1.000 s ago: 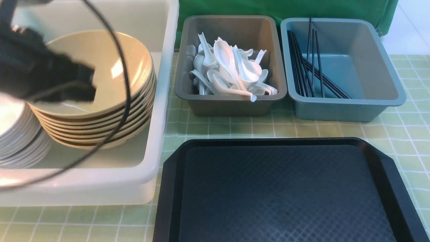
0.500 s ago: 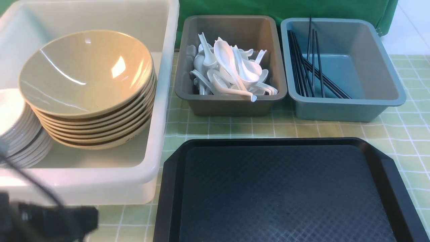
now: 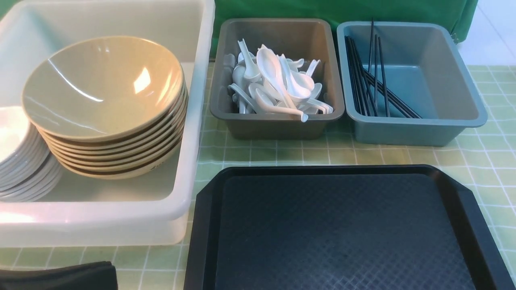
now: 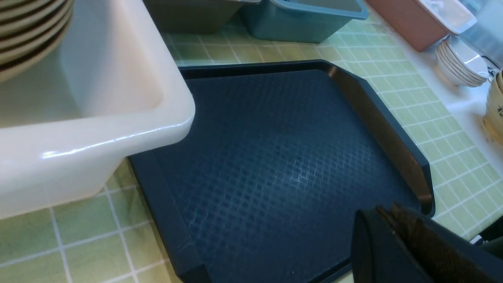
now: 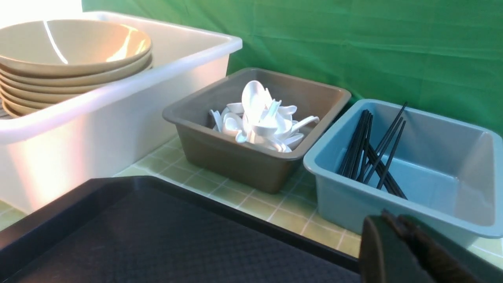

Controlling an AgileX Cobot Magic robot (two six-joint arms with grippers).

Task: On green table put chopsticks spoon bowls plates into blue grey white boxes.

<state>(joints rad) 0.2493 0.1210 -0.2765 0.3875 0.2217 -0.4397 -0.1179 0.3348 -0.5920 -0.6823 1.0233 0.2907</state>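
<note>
Green tiled table, tray bare, everything sorted into boxes, left arm drawn down to the frame's lower edge.

Bowls and plates are stacked in the white box at left of frame; spoons are heaped in the grey box at centre; chopsticks are leaned in the blue box at upper right. Left gripper and right gripper are seen with jaws together, nothing clamped. Risks, as judged: bowl stack is tilted against the box wall and could be slid by any bump to the white box; one spoon handle is hung over the grey box's near rim and could be knocked out; upright chopsticks could be snagged by a low pass.
</note>
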